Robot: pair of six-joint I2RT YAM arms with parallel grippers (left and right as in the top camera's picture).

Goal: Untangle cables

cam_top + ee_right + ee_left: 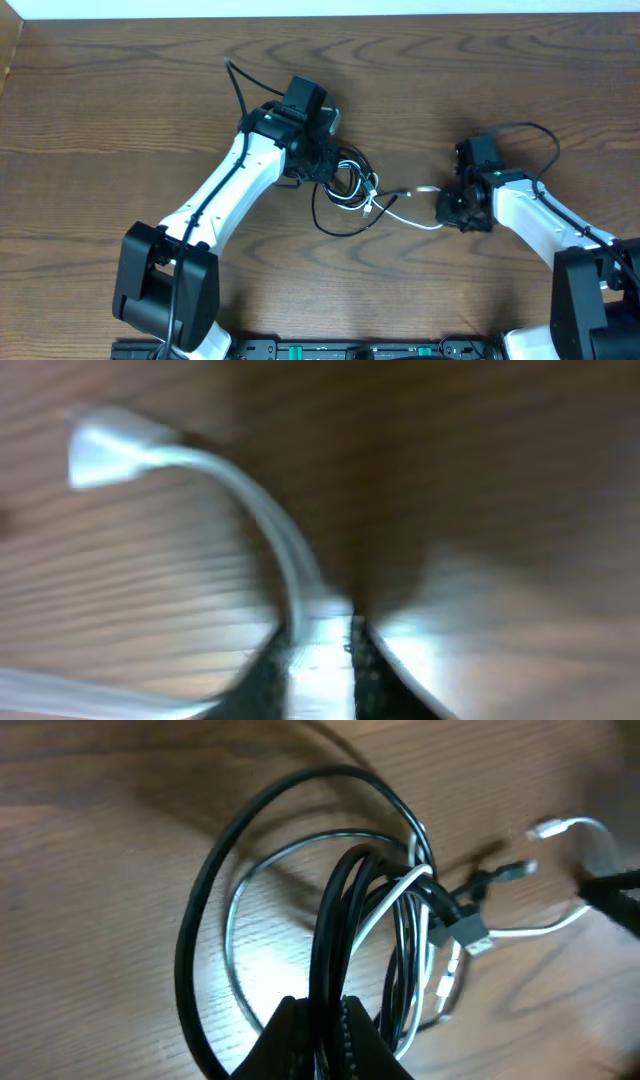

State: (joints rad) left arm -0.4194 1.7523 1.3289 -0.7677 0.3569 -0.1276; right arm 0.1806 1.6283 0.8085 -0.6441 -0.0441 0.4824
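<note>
Black cable (188,935): is hanging coiled in several loops from the left gripper, above the middle of the wooden table (120,100), its strands crossing over and through the white loops; its metal plug (473,935) is sticking out at the coil's right side.
White cable (540,930): is winding through the same coil, with one free length running rightward across the table toward the right arm and ending in a small white plug (100,445).
Left gripper (330,1035): is clenching a bundle of black strands at the coil's near edge, with its jaws tight on them.
Right gripper (322,660): is opening around the white cable just behind its plug, with its jaws nearly together and the cord between them; the wrist view is blurred.
Step in hand (judged): the right gripper is releasing the white cord while the left holds the coil.
Risk, tightening: a straight pull would likely cinch the crossings into a knot instead of freeing them.
Risk, slipping: the thin white cord is sitting loose between the opening jaws, so tension may be drawing it out.
Risk, snagging: the metal plug may be catching on a loop and dragging the whole coil along.
</note>
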